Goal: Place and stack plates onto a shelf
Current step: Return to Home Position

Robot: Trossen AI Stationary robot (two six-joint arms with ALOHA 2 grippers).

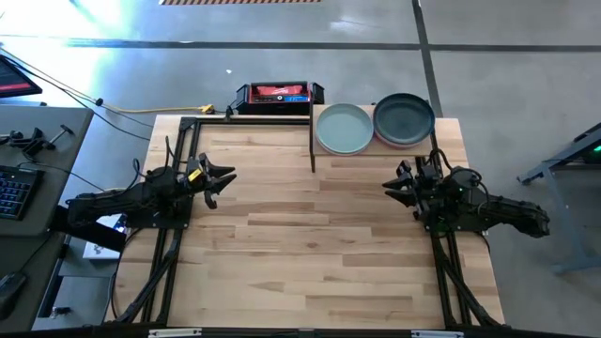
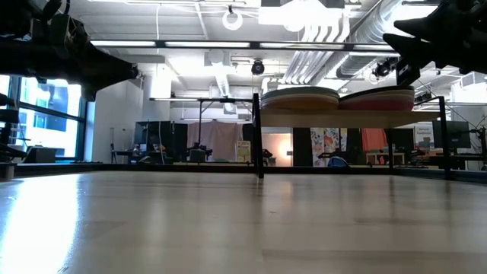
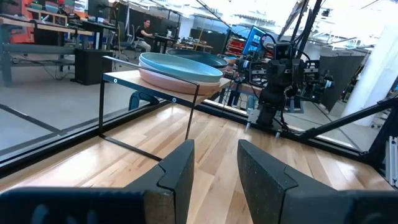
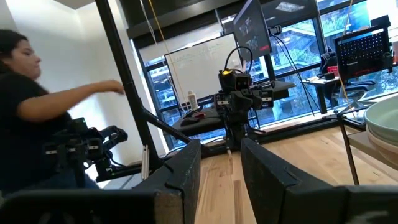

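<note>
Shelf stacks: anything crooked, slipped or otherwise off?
Nothing stands out. The light-blue-topped stack and the dark-topped stack sit level, side by side on the shelf. Left gripper and right gripper are open, empty, clear of it.

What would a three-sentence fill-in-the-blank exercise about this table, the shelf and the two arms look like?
1. On the shelf the plates stand in ___ stacks.
2. The dark grey plate tops the stack nearer the ___ arm, and the light blue plate tops the other.
3. The left gripper and the right gripper are both open above the table and hold ___.
Missing words: two; right; nothing.
</note>
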